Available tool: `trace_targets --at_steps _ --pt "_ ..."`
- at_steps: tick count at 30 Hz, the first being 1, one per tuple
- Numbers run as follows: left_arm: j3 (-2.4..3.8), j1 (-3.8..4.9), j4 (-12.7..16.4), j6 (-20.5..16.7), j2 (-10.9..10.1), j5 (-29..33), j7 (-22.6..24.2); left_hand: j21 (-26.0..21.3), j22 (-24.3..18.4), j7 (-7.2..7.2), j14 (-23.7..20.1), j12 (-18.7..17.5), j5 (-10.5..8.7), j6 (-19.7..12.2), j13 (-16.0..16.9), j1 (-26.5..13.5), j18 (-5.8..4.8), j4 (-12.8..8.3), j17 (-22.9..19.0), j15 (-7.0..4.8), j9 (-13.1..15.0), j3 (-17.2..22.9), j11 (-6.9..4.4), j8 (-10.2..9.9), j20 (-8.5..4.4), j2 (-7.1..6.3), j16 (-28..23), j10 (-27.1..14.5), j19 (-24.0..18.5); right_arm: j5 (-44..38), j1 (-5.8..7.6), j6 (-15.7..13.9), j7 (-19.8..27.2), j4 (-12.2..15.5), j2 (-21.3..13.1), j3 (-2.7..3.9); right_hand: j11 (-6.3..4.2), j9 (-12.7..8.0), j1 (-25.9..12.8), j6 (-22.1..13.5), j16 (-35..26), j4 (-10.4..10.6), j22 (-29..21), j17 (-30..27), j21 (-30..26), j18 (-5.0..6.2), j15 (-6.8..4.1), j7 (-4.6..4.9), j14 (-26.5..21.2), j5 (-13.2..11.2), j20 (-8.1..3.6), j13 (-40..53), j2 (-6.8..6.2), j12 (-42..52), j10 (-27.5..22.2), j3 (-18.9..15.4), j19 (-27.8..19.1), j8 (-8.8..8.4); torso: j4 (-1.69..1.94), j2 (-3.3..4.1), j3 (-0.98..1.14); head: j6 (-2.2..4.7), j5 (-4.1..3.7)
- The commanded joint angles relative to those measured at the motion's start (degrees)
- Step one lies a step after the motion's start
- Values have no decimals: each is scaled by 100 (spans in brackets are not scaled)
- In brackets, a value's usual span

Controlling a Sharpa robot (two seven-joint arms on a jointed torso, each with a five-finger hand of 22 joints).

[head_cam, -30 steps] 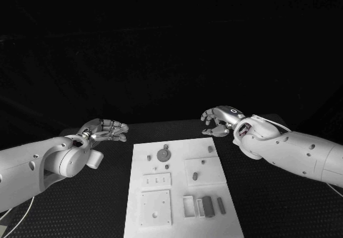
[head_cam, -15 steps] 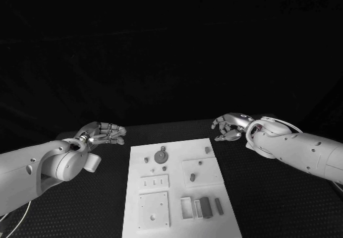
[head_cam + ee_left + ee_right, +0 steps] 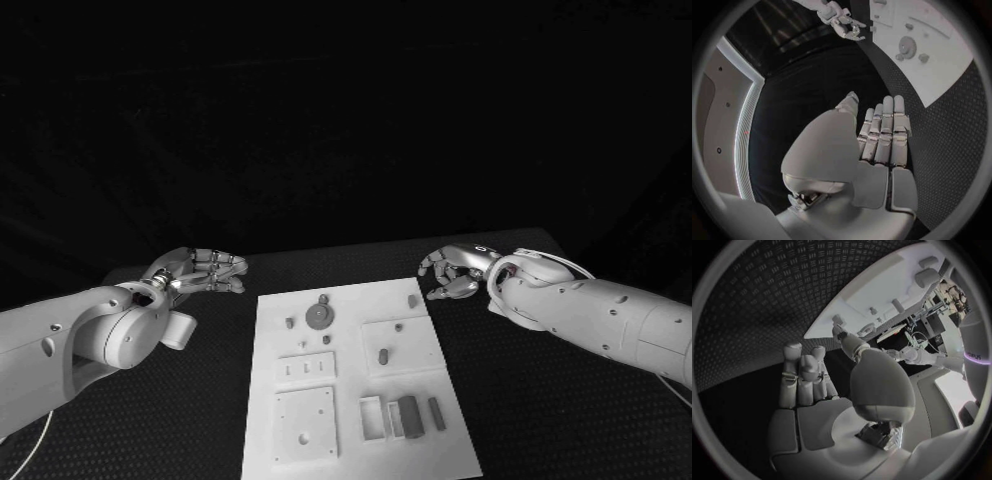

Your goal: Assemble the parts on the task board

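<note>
The white task board (image 3: 346, 385) lies in the middle of the black table. On it are a grey gear (image 3: 319, 317), small pegs (image 3: 290, 322) and two dark bars (image 3: 411, 417) near its front. My left hand (image 3: 202, 270) hovers off the board's far left corner, fingers straight and apart from the thumb (image 3: 879, 140), holding nothing. My right hand (image 3: 454, 270) hangs just beyond the far right corner, fingers loosely curved (image 3: 807, 382), with nothing in it. The left wrist view shows the board (image 3: 948, 75) and the gear (image 3: 908, 46).
Square recessed plates (image 3: 306, 422) and a slotted tray (image 3: 378, 417) sit on the board's near half. Black textured tabletop (image 3: 562, 400) surrounds the board on all sides. The right wrist view shows the board (image 3: 879, 290) with small pegs (image 3: 897, 305).
My right hand has come down and nearer to the board's far right corner. The left hand has barely moved. The picture itself has shifted slightly.
</note>
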Motion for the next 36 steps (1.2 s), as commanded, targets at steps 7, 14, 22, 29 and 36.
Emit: trace_targets --at_steps 7,14,22,29,36 --pt "4 0 4 91 11 -11 73 -32 6 48 32 -26 -21 -31 -5 -32 111 -10 12 10 2 36 36 -12 -1 -14 -34 7 23 12 -129 151 100 -88 85 0 -31 32 -34 -70 304 -30 155 230 305 201 -57 -34 -89 -13 -52 400 -54 551 -56 -2 -75 -1 26 0 -33 -24 -38" --pt "4 0 13 94 -1 -11 69 -33 7 49 32 -27 -21 -32 -5 -32 111 -10 14 10 3 35 36 -12 -1 -15 -36 6 23 22 -198 168 100 -170 183 0 -23 50 -97 -87 574 -23 149 424 646 201 -40 -33 -171 -11 -80 721 -49 1097 -113 -10 -201 21 6 -2 -24 -64 2" --pt "4 1 27 95 -13 -11 68 -34 7 49 33 -28 -21 -32 -6 -33 111 -10 17 10 3 34 36 -12 -1 -15 -39 6 23 31 -227 104 80 -230 257 0 8 44 -143 -147 602 5 143 445 713 201 -15 3 -197 -11 -82 735 -78 1157 -151 -7 -245 -3 4 -3 -27 -80 8" --pt "5 1 27 98 -22 -11 63 -35 8 50 34 -28 -21 -32 -5 -35 111 -9 20 10 3 33 37 -12 -1 -15 -42 6 23 57 -252 131 76 -288 310 0 43 44 -163 -170 616 38 138 453 749 201 20 40 -205 -10 -84 732 -71 1185 -169 11 -264 -9 8 -2 -28 -90 16" --pt "5 1 31 97 -23 -12 61 -36 9 50 35 -29 -21 -33 -5 -37 110 -8 23 11 4 32 37 -12 0 -15 -45 6 23 61 -285 217 115 -330 361 -1 66 84 -183 -32 638 82 134 462 798 201 44 61 -208 -11 -88 717 47 1224 -187 31 -290 74 5 -1 -20 -104 28"
